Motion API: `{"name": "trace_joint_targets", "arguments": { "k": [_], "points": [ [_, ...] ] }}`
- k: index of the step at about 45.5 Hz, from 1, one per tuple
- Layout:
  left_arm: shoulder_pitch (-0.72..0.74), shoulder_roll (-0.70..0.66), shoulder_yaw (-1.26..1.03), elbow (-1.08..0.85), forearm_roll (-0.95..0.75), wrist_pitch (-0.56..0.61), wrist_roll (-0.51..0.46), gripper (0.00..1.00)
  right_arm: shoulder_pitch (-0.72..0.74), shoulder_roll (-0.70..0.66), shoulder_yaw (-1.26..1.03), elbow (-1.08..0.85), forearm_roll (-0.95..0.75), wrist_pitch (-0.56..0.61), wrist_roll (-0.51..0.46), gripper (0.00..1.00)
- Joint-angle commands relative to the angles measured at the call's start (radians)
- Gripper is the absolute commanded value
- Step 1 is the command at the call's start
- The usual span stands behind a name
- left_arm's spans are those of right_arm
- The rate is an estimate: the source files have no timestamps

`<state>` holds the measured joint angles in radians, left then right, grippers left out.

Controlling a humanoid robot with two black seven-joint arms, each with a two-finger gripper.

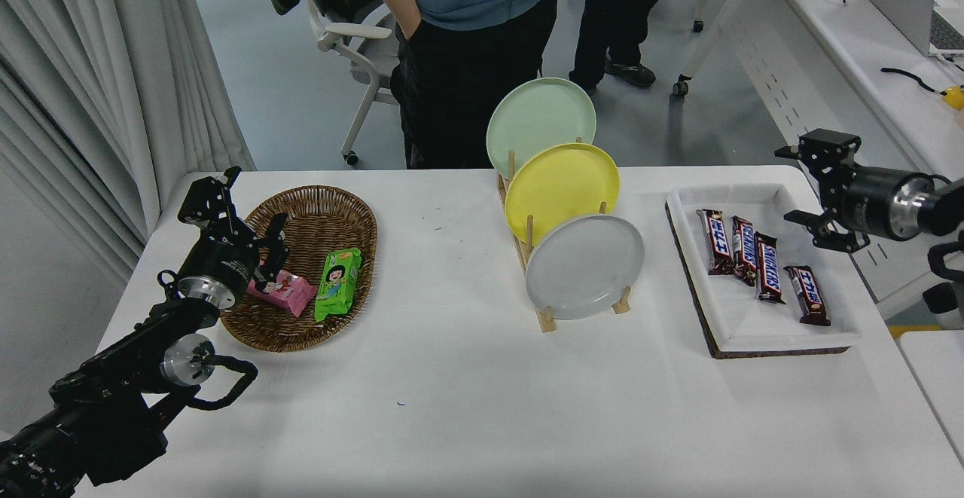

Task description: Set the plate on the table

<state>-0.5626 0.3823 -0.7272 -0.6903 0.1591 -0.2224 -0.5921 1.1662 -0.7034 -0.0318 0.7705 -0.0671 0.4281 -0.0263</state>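
Note:
The pale grey plate (585, 266) stands upright in the front slot of a wooden rack (544, 317) near the middle of the white table (467, 392). A yellow plate (562, 183) and a pale green plate (541, 121) stand behind it in the same rack. My right gripper (804, 187) is open and empty, above the right edge of the tray, well to the right of the grey plate. My left gripper (241, 212) is open and parked over the wicker basket at the left.
A wicker basket (316, 219) holds a pink packet (288, 291) and a green packet (338, 282). A white tray (742, 317) at the right holds several chocolate bars (761, 264). Two people (471, 38) stand beyond the table's far edge.

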Motion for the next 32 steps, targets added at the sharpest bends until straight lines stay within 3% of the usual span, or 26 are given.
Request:
{"name": "trace_joint_targets", "arguments": {
  "k": [1, 6, 18, 32],
  "points": [
    [0.000, 0.000, 0.000, 0.000, 0.000, 0.000, 0.000, 1.00, 0.053, 0.001, 0.007, 0.141, 0.026, 0.014, -0.034, 0.99],
    [0.000, 0.000, -0.001, 0.000, 0.000, 0.000, 0.000, 1.00, 0.056, 0.021, 0.027, 0.176, 0.036, -0.057, -0.034, 0.99],
    [0.000, 0.000, 0.000, 0.000, -0.001, 0.000, 0.000, 1.00, 0.050, 0.050, 0.032, 0.331, 0.064, -0.410, -0.037, 0.99],
    [0.000, 0.000, 0.000, 0.000, -0.001, 0.000, 0.000, 1.00, 0.035, 0.183, 0.030, 0.348, 0.256, -0.627, -0.081, 0.99]
  ]
}}
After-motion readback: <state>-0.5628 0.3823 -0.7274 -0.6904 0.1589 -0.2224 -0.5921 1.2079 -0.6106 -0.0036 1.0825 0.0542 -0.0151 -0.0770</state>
